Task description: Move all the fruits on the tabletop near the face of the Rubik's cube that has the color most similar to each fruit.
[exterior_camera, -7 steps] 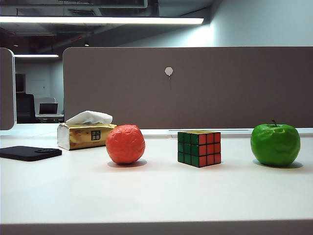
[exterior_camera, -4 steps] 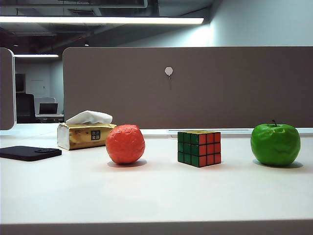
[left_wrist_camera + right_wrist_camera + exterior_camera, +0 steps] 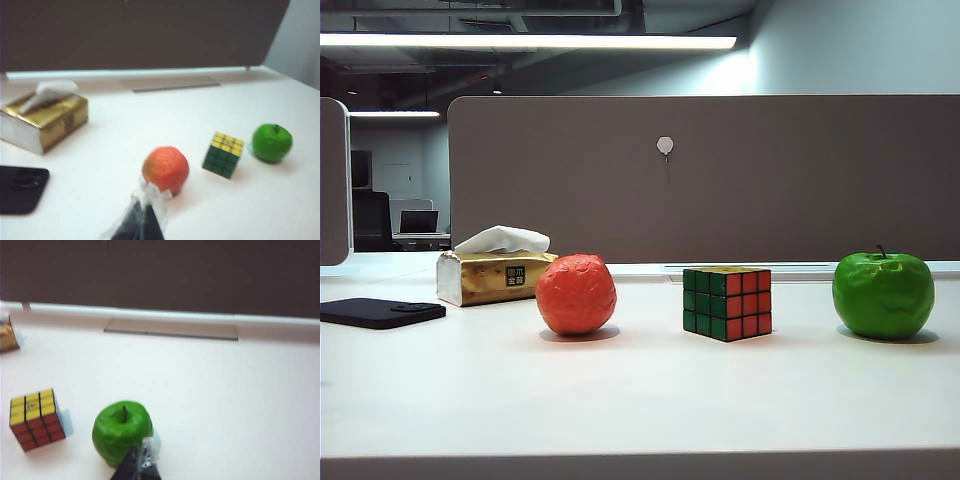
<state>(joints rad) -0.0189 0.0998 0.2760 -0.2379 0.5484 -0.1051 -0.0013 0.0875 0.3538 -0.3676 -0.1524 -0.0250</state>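
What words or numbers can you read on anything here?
Gold tissue box: a small dark label with light characters, too small and blurred to read.
Rubik's cube with green, red and yellow squares, wrinkled orange-red orange, glossy green apple, flat black object: no writing visible.

Brown desk partition (image 3: 720,180) under ceiling strip light (image 3: 530,42)

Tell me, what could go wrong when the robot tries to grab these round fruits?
The orange and apple are round, so either might roll off if nudged. The left gripper is high up in front of the orange and the right gripper is high up in front of the apple. Each fruit sits on the wrong side: green faces the orange, red faces the apple. Swapping them could bump the Rubik's cube and turn it.
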